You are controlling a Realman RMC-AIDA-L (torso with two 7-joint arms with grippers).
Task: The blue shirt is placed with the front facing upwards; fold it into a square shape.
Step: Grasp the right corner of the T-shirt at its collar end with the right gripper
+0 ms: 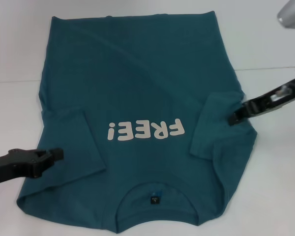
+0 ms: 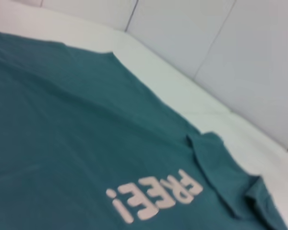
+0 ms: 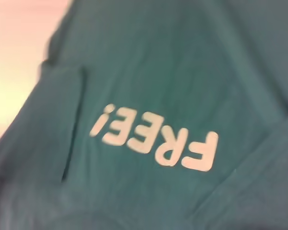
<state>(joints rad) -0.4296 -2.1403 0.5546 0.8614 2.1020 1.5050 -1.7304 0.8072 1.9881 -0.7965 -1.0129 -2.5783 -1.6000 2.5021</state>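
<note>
- Blue shirt (image 1: 142,93) spread front-up across the white counter (image 1: 14,49), collar nearest the robot, hem at the far edge, white "FREE!" lettering (image 1: 145,130) upside down from the head view.
- Near: round neckline with small dark label (image 1: 154,200) lying flat; lower edge on the left side slightly rumpled, likely to carry a crease into any later fold if not smoothed.
- Left pincer (image 1: 56,155) low over the left sleeve (image 1: 73,142), already folded in onto the body; open or clenched, cannot tell. Risk: a drag of the tips on withdrawal could flick that sleeve back out.
- Right pincer (image 1: 234,117) at the edge of the right sleeve (image 1: 214,128), also turned in; tips close together at the cloth, but grasping or released, cannot tell. Risk: cloth snagged between the tips could lift the sleeve and undo the fold, or skew the side seam.
- Right sleeve fold angled and bunched compared with the left; probable uneven edges, and a lopsided rather than square result.
- Far: hem and upper body smooth with faint diagonal wrinkles; a one-sided pull could slide the whole shirt on the slick counter.
</note>
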